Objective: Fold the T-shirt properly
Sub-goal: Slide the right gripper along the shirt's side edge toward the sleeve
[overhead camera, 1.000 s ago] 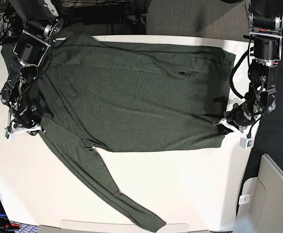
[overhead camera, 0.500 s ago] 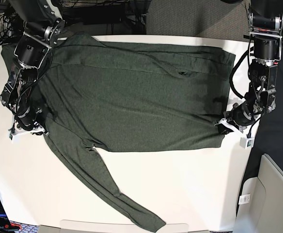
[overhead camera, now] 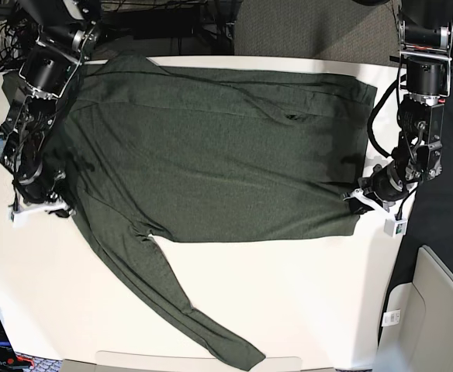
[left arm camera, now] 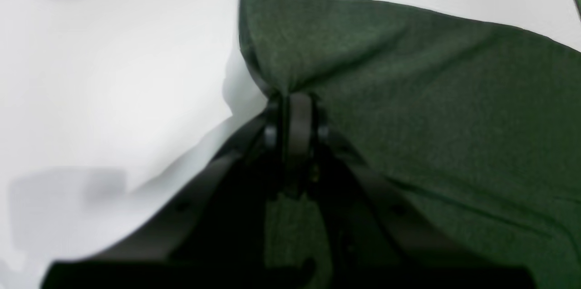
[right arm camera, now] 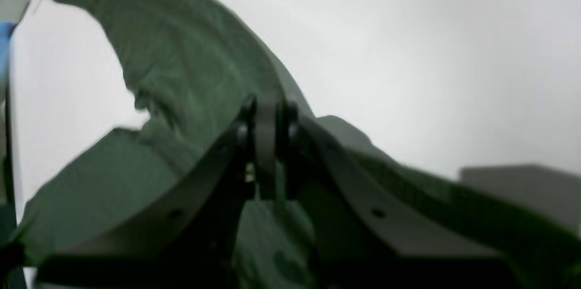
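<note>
The T-shirt (overhead camera: pixel 211 155), a dark olive-green long-sleeved knit, lies spread flat across the white table (overhead camera: pixel 304 294). One sleeve (overhead camera: pixel 180 302) runs diagonally down to the front edge. At the shirt's bottom right corner my left gripper (overhead camera: pixel 356 200) is shut on the fabric. The left wrist view shows that gripper (left arm camera: pixel 292 98) pinching the corner of the T-shirt (left arm camera: pixel 431 98), which rises into a small peak. On the left side my right gripper (overhead camera: pixel 60 207) is shut on the shirt's edge near the sleeve. The right wrist view shows that gripper (right arm camera: pixel 268 103) clamped on a lifted fold of the T-shirt (right arm camera: pixel 181 80).
A grey chair back (overhead camera: pixel 312 27) stands behind the table. Cables hang at the back left (overhead camera: pixel 1 35). A beige bin (overhead camera: pixel 432 310) sits off the table's right side. Bare white tabletop (overhead camera: pixel 32 294) lies on either side of the sleeve.
My right gripper has shut on the shirt's left edge and shifted slightly up and left, tugging the fabric there. The left gripper and its corner have not moved.
</note>
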